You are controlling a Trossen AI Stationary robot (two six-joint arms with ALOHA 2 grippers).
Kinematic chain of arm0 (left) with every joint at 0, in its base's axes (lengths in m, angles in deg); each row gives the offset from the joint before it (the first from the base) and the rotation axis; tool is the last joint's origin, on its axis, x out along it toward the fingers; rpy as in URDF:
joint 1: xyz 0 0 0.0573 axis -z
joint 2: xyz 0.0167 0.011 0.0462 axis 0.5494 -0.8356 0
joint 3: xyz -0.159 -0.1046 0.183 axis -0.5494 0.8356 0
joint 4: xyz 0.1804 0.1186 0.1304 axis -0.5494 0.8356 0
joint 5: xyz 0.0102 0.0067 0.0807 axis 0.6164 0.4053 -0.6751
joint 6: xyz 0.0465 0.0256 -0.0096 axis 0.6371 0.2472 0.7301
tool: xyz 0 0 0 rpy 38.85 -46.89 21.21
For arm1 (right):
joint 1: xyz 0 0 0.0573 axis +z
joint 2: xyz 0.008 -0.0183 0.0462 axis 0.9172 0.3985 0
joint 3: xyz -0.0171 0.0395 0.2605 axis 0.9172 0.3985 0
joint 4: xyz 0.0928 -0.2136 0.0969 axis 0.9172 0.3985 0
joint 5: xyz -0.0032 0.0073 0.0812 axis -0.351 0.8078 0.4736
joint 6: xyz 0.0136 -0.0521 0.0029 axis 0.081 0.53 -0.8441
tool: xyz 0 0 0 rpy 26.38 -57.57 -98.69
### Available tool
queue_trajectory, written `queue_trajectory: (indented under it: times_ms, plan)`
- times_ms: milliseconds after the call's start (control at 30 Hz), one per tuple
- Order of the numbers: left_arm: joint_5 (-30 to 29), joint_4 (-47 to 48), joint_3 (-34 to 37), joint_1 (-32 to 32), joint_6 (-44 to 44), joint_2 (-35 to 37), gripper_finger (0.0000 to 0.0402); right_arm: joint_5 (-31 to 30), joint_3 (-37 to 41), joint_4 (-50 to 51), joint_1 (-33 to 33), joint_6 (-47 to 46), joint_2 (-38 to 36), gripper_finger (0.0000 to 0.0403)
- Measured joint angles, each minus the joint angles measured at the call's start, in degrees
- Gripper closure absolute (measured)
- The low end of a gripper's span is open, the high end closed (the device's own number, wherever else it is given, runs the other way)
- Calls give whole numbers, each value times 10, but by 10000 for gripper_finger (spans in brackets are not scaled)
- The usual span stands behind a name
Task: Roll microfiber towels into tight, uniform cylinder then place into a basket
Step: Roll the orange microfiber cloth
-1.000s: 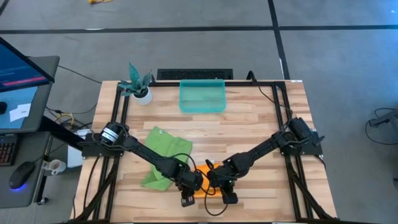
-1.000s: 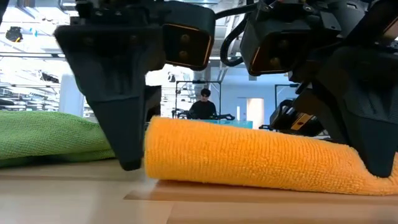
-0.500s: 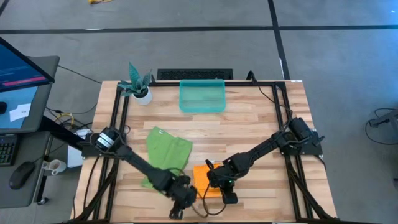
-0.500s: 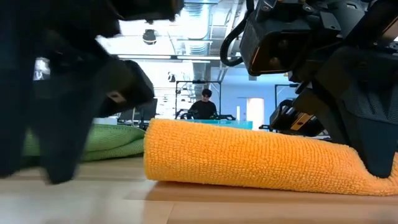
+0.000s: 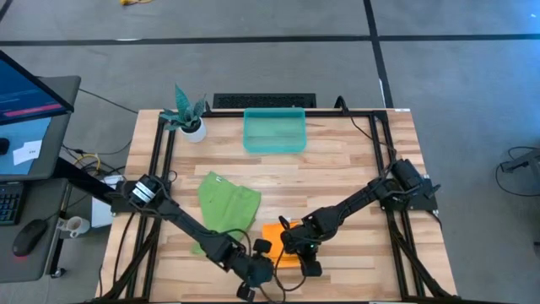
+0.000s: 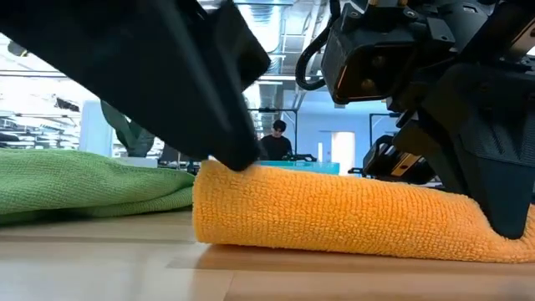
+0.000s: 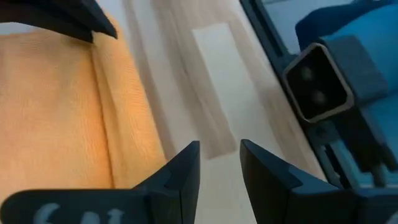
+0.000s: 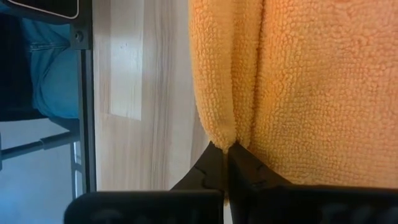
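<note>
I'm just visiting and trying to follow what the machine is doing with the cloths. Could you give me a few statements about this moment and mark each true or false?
1. The right hand is pinched shut on an edge of the orange-yellow towel. True.
2. The left hand grips the lime green towel. False: its fingers stand apart over bare wood beside the orange-yellow towel, holding nothing.
3. The teal basket already holds a rolled towel. False: no towel is in it; both towels lie on the table.
4. The lime green towel lies crumpled, not rolled. True.
5. A small potted plant stands beside the basket. True.
</note>
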Motion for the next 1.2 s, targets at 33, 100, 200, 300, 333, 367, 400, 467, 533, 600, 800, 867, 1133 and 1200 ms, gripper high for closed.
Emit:
queue_trajectory:
  times_ms: [33,100,200,300,333,367,400,467,533,600,800,867,1133,1200]
  plan:
    - [0,1,0,-2,1,-4,296,1,0,0,0,0,0,384]
    - [8,10,1,-8,7,-12,296,3,0,0,0,0,0,384]
    - [14,9,1,-18,9,-17,296,4,0,1,0,-1,0,390]
    - [6,6,1,-24,9,-17,296,5,0,2,0,-1,0,390]
    - [4,7,1,-25,10,-17,296,5,0,2,0,-1,0,388]
    - [3,6,1,-25,10,-17,296,5,-1,3,0,-1,0,386]
    - [3,4,1,-25,10,-17,296,5,-1,3,0,-1,0,385]
    - [3,4,1,-24,10,-16,296,5,-1,4,0,-1,0,386]
    - [2,4,1,-23,10,-16,296,5,-1,4,0,-1,0,390]
    - [-7,3,1,-23,9,-16,296,5,-1,4,0,-1,0,392]
    - [-37,4,1,-24,7,-16,296,5,-1,5,0,-1,0,385]
    - [-47,8,1,-24,7,-16,296,5,-1,5,0,-1,0,387]
    - [-106,50,1,-24,0,-15,296,6,-1,5,-1,-2,0,385]
    - [-130,53,1,-24,-1,-15,296,6,-1,5,-1,-1,0,385]
